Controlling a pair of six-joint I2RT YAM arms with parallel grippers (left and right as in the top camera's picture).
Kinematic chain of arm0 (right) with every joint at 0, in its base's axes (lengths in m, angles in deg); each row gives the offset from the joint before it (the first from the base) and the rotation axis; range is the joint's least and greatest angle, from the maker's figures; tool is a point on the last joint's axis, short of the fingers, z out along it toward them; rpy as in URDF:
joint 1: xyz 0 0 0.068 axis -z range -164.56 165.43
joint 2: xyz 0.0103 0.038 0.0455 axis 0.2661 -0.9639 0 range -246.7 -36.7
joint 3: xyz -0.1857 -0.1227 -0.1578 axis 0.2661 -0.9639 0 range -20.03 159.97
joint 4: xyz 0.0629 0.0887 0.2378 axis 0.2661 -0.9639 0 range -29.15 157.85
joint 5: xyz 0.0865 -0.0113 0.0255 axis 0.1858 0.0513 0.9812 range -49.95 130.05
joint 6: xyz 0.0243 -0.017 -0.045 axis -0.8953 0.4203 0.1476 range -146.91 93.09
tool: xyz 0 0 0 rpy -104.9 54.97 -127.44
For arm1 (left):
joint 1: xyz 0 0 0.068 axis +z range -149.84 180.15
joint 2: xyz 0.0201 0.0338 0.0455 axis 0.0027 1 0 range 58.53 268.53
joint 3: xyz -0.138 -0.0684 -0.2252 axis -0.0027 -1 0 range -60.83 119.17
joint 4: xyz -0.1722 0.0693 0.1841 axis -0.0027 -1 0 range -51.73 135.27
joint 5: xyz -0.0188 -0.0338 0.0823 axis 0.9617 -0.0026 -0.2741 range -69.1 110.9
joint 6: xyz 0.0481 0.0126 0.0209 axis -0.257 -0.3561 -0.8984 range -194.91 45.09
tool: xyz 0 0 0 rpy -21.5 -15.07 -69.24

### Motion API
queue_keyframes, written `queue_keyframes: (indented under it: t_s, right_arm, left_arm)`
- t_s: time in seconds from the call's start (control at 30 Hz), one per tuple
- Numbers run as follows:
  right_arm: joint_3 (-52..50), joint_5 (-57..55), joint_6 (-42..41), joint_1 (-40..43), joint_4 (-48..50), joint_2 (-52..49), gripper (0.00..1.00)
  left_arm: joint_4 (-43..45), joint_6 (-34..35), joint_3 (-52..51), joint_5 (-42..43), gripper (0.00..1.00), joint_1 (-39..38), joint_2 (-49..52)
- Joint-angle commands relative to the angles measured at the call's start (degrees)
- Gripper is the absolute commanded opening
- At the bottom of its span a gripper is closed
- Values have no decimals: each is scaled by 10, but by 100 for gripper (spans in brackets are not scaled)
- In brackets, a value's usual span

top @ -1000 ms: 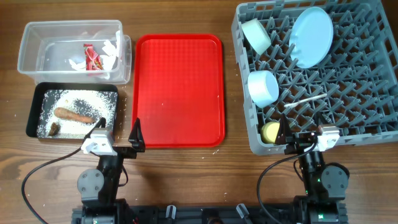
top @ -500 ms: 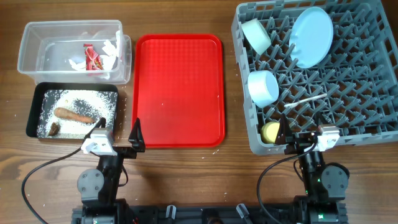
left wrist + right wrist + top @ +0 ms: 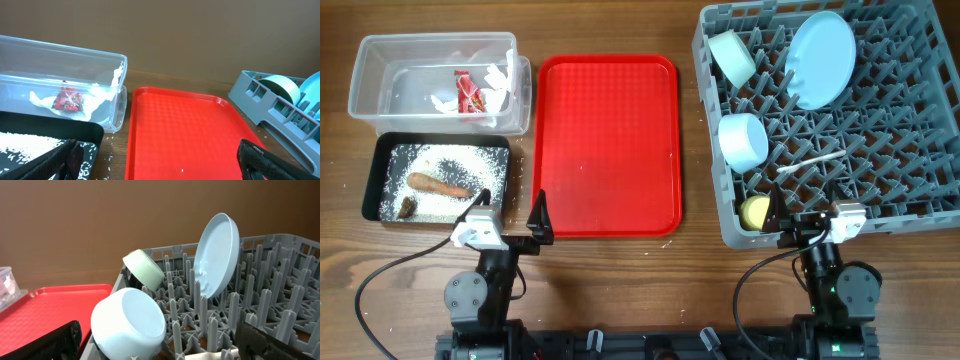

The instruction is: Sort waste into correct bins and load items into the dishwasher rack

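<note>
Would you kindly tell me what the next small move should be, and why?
Probably none beyond a final check: the red serving tray is bare; wrapper and paper lie in the clear tub, carrot-like piece and grains in the black tray; plate, whitish bowl, light blue bowl, cup and spoon sit in the rack.

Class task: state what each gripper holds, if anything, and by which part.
Nothing is held. The left gripper and right gripper both stand open, jaws empty.
</note>
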Motion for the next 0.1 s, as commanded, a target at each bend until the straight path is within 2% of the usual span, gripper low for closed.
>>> queue_keyframes:
  t_s: [0.0,0.07]
  right_arm:
    - [-1,-5,-10,-2,1,5,100]
    - [-1,-5,-10,-2,1,5,100]
  left_arm:
    - [0,0,-3,7,100,-3,-4]
    - [0,0,-3,7,100,-3,-4]
